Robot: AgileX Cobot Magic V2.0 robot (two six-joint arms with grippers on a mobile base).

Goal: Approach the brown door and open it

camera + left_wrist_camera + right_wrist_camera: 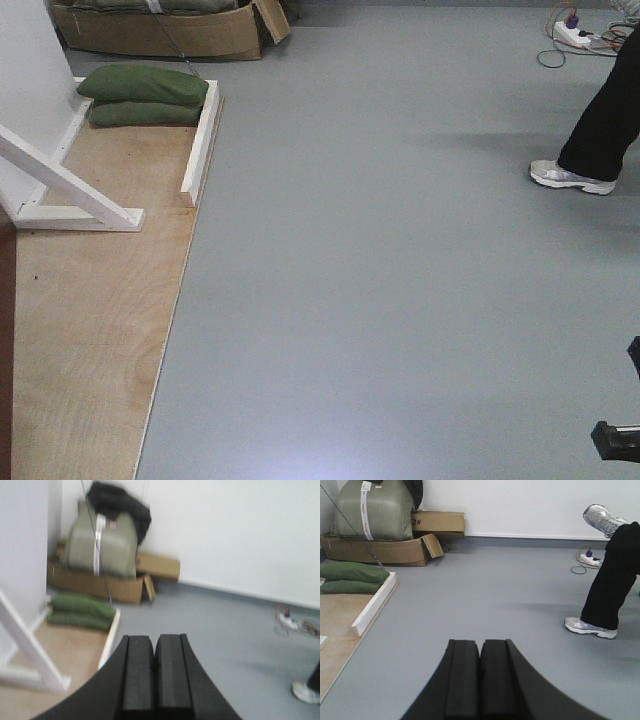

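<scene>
Peeking brown door (6,380), cropped at left edge

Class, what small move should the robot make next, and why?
Probably turn the base left: only a reddish-brown strip, perhaps the brown door, shows at the front view's left edge, beside the pale plywood platform; grey floor lies ahead.

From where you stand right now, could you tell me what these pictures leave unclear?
Brown door: only a dark sliver at the front view's left edge; latch out of frame.
Person: right wrist view's edge cuts off everything above the legs.
Power strip: left wrist view, too blurred for detail.
</scene>
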